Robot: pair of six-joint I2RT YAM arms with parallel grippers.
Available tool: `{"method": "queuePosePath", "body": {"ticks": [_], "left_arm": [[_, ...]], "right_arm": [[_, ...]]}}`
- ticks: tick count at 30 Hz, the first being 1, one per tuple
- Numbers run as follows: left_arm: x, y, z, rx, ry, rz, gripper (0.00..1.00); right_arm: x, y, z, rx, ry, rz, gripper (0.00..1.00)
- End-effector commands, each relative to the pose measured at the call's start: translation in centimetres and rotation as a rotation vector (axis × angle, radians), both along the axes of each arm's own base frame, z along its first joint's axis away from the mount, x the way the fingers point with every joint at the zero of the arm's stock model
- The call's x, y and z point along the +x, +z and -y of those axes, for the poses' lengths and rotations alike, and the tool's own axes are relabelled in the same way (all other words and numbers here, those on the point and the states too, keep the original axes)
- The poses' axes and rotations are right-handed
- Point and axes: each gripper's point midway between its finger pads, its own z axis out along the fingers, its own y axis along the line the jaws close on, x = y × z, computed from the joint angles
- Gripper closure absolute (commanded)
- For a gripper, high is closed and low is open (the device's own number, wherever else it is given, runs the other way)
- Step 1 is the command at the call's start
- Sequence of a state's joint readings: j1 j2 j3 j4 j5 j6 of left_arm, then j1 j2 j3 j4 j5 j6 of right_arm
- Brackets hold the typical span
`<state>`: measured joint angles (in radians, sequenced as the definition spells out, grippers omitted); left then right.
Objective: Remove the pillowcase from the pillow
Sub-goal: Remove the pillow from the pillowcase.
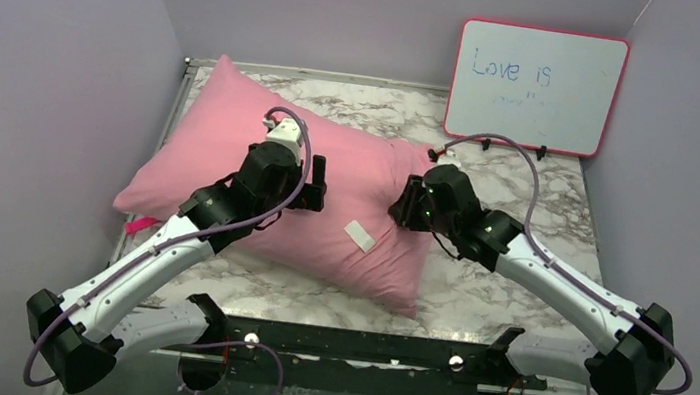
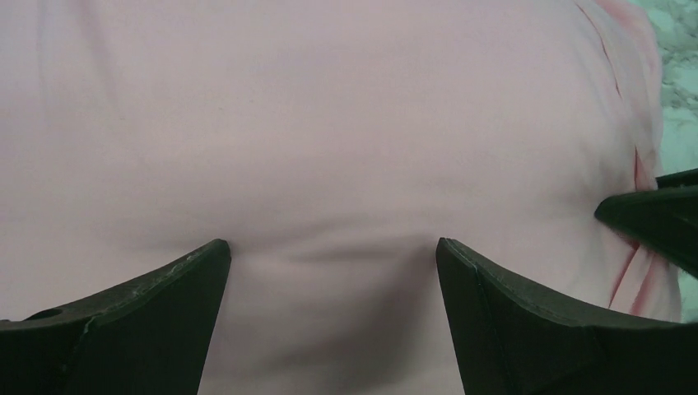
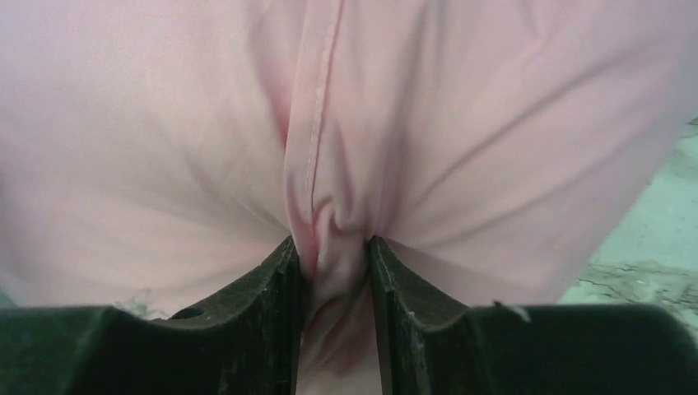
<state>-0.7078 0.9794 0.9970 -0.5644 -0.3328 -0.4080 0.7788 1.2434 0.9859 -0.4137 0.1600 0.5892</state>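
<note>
Marble-patterned table (image 1: 528,189) carried the pink pillowcase (image 1: 223,132), plump and full, across its left and middle. Over the fabric's middle the left gripper (image 2: 333,247) had its fingers spread wide, tips against the cloth, holding nothing. At the pillowcase's right end the right gripper (image 3: 333,247) was nearly closed, pinching a fold beside a seam. A whiteboard (image 1: 538,88) leaned at the back right.
</note>
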Motion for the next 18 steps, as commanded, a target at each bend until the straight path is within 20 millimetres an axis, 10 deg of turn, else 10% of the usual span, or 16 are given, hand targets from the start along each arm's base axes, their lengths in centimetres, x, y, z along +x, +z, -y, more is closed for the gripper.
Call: {"method": "queuePosePath", "body": {"ticks": [1,10,18], "left_arm": [[-0.6,-3.1,3.8,-0.067,-0.232,-0.074,0.04],[0.5,-2.9,11.1,-0.234,-0.481,-0.099,0.14],[1.5,-3.8,8.1,-0.193,-0.291,-0.086,0.12]], "right_arm": [[1.0,-0.3,6.2,-0.104,-0.268,0.081,0.67],[-0.3,1.5,10.5,-0.134,-0.348,0.13,0.68],[-1.0,2.9,8.7,-0.11,-0.22,0.112,0.36]]}}
